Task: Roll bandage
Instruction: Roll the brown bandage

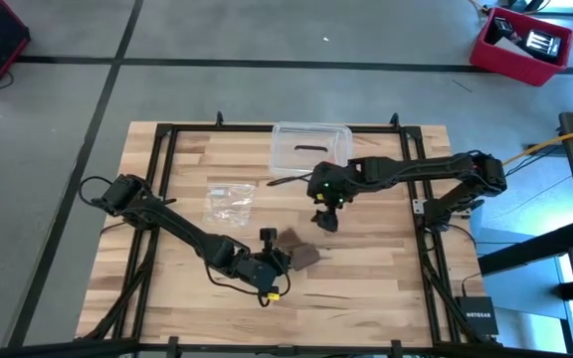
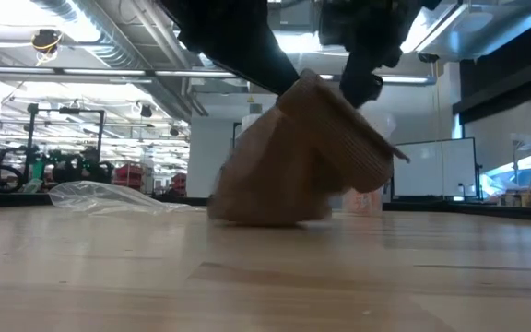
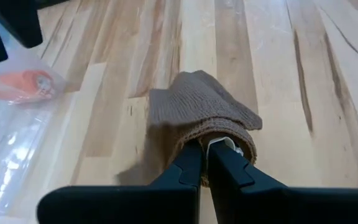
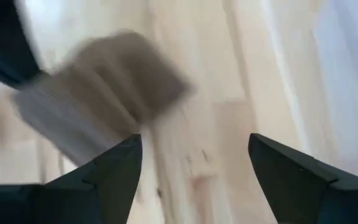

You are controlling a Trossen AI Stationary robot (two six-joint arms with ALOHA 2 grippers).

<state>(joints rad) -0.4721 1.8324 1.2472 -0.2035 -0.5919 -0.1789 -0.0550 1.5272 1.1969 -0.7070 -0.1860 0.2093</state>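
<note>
On the wooden table the left gripper is closed on one end of the bandage, which lies as a short brown bundle near the front middle. The right gripper hangs wide open and empty just behind the bandage. The bundle's free part reaches right from the left gripper, so the left arm is nearer.

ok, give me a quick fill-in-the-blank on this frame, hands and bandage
1. The left hand is shut on the ____.
2. The right hand hangs above the table with its fingers ____.
3. The clear bag lies between the bandage and the ____ arm's base.
4. The clear box sits at the table's ____ edge in the high view.

Missing words: bandage; open; left; top
</note>
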